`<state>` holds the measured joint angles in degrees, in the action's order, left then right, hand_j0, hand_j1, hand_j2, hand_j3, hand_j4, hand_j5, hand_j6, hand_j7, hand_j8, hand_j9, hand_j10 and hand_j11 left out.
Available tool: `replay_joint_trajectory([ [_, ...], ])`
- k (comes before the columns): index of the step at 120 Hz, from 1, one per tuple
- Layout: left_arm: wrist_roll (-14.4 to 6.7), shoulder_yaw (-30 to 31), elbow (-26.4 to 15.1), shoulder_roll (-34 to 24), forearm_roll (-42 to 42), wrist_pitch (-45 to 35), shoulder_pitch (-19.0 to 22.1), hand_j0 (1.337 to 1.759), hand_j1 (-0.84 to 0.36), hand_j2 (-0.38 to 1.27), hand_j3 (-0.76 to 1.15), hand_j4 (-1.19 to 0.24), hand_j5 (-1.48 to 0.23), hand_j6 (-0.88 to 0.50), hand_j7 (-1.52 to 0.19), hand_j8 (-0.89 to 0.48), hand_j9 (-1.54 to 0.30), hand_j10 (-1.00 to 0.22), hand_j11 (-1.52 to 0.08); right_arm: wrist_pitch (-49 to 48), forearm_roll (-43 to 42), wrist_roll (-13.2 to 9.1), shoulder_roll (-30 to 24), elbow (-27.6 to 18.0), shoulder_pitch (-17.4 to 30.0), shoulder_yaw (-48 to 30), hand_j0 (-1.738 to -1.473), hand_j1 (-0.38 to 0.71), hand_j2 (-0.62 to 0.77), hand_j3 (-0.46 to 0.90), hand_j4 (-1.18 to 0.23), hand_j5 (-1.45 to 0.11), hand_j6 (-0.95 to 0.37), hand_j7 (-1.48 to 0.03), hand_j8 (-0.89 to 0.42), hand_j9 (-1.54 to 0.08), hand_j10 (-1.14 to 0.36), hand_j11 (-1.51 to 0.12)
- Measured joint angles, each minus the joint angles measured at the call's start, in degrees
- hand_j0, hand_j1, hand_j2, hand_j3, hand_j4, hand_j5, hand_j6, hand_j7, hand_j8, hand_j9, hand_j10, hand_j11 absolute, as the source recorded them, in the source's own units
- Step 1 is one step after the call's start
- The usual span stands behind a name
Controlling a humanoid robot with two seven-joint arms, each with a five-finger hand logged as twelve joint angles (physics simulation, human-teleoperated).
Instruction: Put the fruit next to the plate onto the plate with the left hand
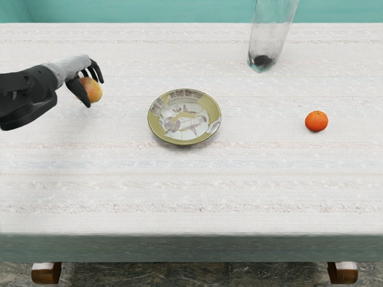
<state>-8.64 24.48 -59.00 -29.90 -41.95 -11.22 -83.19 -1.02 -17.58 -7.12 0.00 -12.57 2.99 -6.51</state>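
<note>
Left of one plate (153,117), hand (79,75) grips one fruit (93,90).

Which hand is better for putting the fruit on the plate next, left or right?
Left. The left hand is curled around the round yellow-red fruit, just left of the round olive-rimmed patterned plate. No right hand shows in the picture.

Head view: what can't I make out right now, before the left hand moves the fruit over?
All in the head view:
- fruit in the left hand: left side hidden by fingers; whether it is lifted is unclear.
- glass vessel: top cut by upper edge; dark contents blurred.
- plate: lettering too small to read.
- Right arm: out of frame.
</note>
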Motion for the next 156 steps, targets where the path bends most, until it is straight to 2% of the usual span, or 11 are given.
replay_joint_trajectory([
  [32,-0.62,-2.54,-0.27,6.37,0.19,1.99,-2.05,1.657,-0.26,0.49,0.0,-0.6,-0.86,-0.44,-0.84,-0.4,-0.83,-0.54,-0.83,0.02,0.0,0.0,0.0,0.0,0.0,0.0,-1.658,-0.31,-0.01,0.0,-0.03,-0.04,-0.03,-0.04,-0.03,-0.04,-0.03,-0.04],
  [46,-1.07,-3.91,-0.78,7.04,0.06,2.54,-2.29,1.657,-0.23,0.41,0.0,-0.61,-0.86,-0.44,-0.84,-0.41,-0.83,-0.54,-0.83,0.01,0.0,0.0,0.0,0.0,0.0,0.0,-1.658,-0.31,-0.01,0.0,-0.03,-0.04,-0.03,-0.04,-0.03,-0.04,-0.03,-0.04],
  [51,-1.26,-4.36,-1.11,7.57,0.0,2.63,-2.33,1.657,-0.24,0.44,0.0,-0.61,-0.85,-0.44,-0.83,-0.41,-0.83,-0.54,-0.83,0.02,0.0,0.0,0.0,0.0,0.0,0.0,-1.658,-0.31,-0.01,0.0,-0.03,-0.04,-0.03,-0.04,-0.03,-0.04,-0.03,-0.04],
  [70,-2.13,-6.04,-1.99,10.6,0.01,3.11,-2.33,1.657,-0.25,0.51,0.0,-0.61,-0.86,-0.46,-0.83,-0.41,-0.83,-0.55,-0.83,0.01,0.0,0.0,0.0,0.0,0.0,0.0,-1.658,-0.31,-0.01,0.0,-0.03,-0.04,-0.03,-0.04,-0.03,-0.04,-0.03,-0.04],
  [100,-2.4,-7.32,-2.1,15.09,0.13,3.81,-1.64,1.657,-0.24,0.46,0.0,-0.6,-0.87,-0.45,-0.84,-0.41,-0.83,-0.56,-0.83,0.02,0.0,0.0,0.0,0.0,0.0,0.0,-1.658,-0.31,-0.01,0.0,-0.03,-0.04,-0.03,-0.04,-0.03,-0.04,-0.03,-0.04],
  [120,-2.42,-7.45,-1.86,16.01,0.15,4.69,-0.23,1.657,-0.25,0.5,0.0,-0.6,-0.86,-0.46,-0.83,-0.42,-0.82,-0.56,-0.83,0.01,0.0,0.0,0.0,0.0,0.0,0.0,-1.658,-0.31,-0.01,0.0,-0.03,-0.04,-0.03,-0.04,-0.03,-0.04,-0.03,-0.04],
  [126,-2.43,-7.46,-1.82,16.16,0.33,5.13,-0.05,1.657,-0.23,0.44,0.0,-0.59,-0.83,-0.46,-0.81,-0.43,-0.8,-0.56,-0.8,0.01,0.0,0.0,0.0,0.0,0.0,0.0,-1.658,-0.31,-0.01,0.0,-0.03,-0.04,-0.03,-0.04,-0.03,-0.04,-0.03,-0.04],
  [141,-2.23,-7.79,-1.77,16.19,2.0,6.53,-0.01,1.658,-0.11,0.27,0.0,-0.44,-0.61,-0.38,-0.6,-0.36,-0.59,-0.43,-0.59,0.01,0.0,0.0,0.0,0.0,0.0,0.0,-1.658,-0.31,-0.01,0.0,-0.03,-0.04,-0.03,-0.04,-0.03,-0.04,-0.03,-0.04],
  [156,-2.13,-9.02,-1.78,15.06,5.0,7.24,-0.14,1.658,-0.04,0.17,0.0,-0.36,-0.48,-0.32,-0.48,-0.31,-0.47,-0.35,-0.47,0.0,0.0,0.0,0.0,0.0,0.0,0.0,-1.658,-0.31,-0.01,0.0,-0.03,-0.04,-0.03,-0.04,-0.03,-0.04,-0.03,-0.04],
])
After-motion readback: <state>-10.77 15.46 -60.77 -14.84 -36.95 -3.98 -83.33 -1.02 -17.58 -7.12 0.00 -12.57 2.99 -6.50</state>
